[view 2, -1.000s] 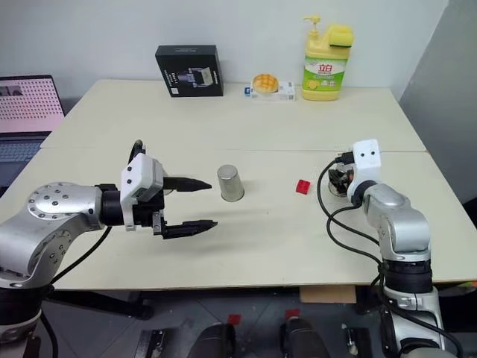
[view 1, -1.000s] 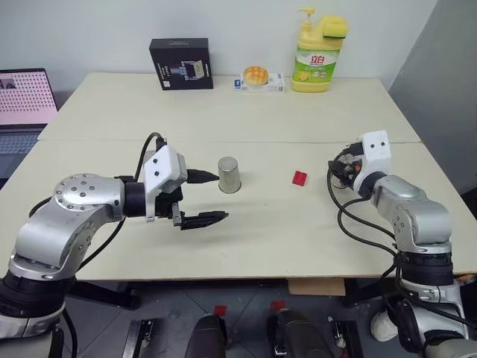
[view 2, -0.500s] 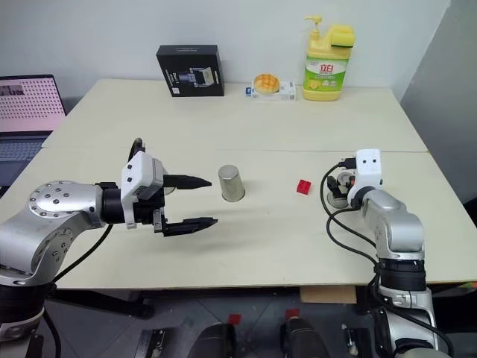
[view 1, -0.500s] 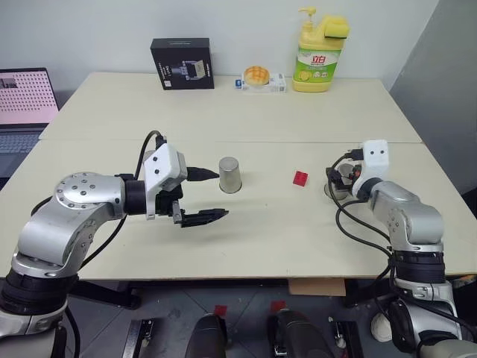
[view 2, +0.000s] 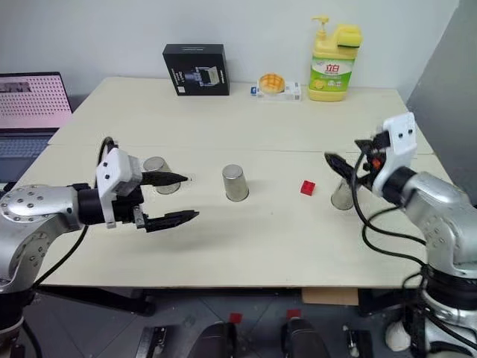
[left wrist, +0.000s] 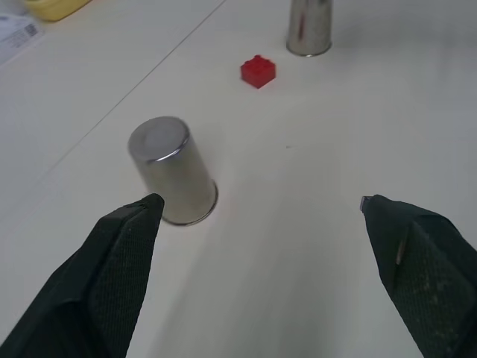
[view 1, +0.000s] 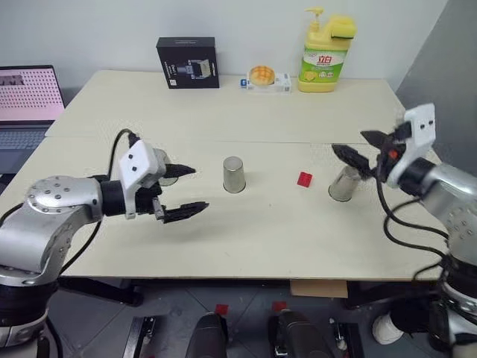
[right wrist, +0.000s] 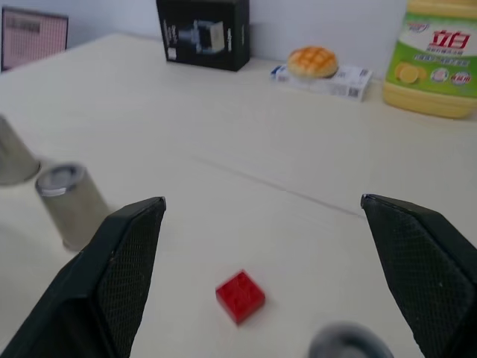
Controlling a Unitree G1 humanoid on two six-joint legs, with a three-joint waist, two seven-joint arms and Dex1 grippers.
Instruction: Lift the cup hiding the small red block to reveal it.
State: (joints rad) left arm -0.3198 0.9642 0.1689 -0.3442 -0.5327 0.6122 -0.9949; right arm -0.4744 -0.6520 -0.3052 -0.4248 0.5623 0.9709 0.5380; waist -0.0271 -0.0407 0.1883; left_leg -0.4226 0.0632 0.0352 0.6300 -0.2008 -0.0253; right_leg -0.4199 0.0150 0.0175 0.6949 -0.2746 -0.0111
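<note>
From the left eye view, the small red block (view 1: 304, 179) lies uncovered on the tabletop (view 1: 246, 112), between the middle cup (view 1: 234, 174) and the cup (view 1: 344, 183) on the right, which stands upside down just beside the block. The right tool (view 1: 356, 151) hovers above that right-hand cup with its fingers spread wide and holding nothing. The left tool (view 1: 184, 192) hangs over the tabletop to the left of the middle cup, also wide and empty.

In the right eye view, a third cup (view 2: 156, 174) shows behind the left tool, mouth down like the others. A black box (view 2: 197, 69), a bun on a packet (view 2: 271, 83) and a yellow soap bottle (view 2: 333, 60) stand along the far edge, well apart from the cups.

The left wrist view looks past its own spread fingers (left wrist: 125, 253) at the middle cup, with the red block and the right-hand cup beyond it.

The right wrist view shows the block lying free between its wide fingers (right wrist: 134, 253), the rim of the right-hand cup just below it.

Judging by the layout, the reveal looks done: the block is in the open, apart from every cup, and nothing appears left but to draw the arms clear.
</note>
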